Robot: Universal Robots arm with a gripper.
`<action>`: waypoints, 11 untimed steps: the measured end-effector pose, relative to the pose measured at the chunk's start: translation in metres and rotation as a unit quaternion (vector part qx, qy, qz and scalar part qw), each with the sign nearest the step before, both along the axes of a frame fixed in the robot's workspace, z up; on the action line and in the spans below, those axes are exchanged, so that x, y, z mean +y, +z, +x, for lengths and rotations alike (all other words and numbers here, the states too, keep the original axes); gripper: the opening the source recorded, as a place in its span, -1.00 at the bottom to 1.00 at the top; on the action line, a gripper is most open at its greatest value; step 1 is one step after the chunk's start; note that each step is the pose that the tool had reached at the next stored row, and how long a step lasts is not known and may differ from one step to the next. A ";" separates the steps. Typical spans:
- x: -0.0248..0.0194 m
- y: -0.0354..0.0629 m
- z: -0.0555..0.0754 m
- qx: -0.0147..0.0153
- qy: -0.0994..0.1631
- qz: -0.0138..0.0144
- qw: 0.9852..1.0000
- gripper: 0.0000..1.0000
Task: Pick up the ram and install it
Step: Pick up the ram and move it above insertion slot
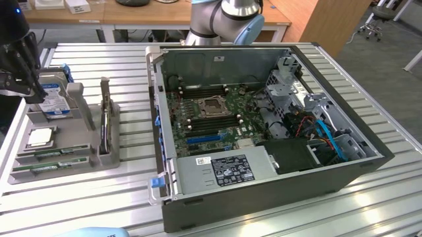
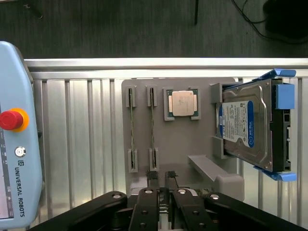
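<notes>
The gripper hangs over the grey tray, fingers slightly parted, holding nothing; ram sticks sit slotted between its edge and the processor.

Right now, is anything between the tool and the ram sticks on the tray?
Nothing visible does. The tool and the two ram sticks have only bare tray between them; the processor and hard drive sit aside.

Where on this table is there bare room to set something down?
Bare table slats between the parts tray and the teach pendant, and at the computer case's exterior-view right. Crowded: the tray, and the narrow strip between tray and case.
</notes>
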State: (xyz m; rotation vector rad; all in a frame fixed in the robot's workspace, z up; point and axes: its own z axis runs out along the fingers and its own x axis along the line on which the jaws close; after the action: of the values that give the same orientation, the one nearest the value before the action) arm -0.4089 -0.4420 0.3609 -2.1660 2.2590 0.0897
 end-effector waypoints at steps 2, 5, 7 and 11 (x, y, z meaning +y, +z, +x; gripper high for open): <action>0.0000 0.0000 0.000 0.000 0.000 0.000 1.000 -0.55; 0.0000 0.0000 0.000 0.000 0.000 0.000 1.000 -0.41; 0.0000 -0.0002 0.000 0.000 0.000 0.000 1.000 -0.41; 0.0000 -0.0058 0.000 0.000 0.000 0.000 1.000 -0.41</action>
State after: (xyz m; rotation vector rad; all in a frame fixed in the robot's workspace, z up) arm -0.4089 -0.4420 0.3552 -2.1660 2.2588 0.0897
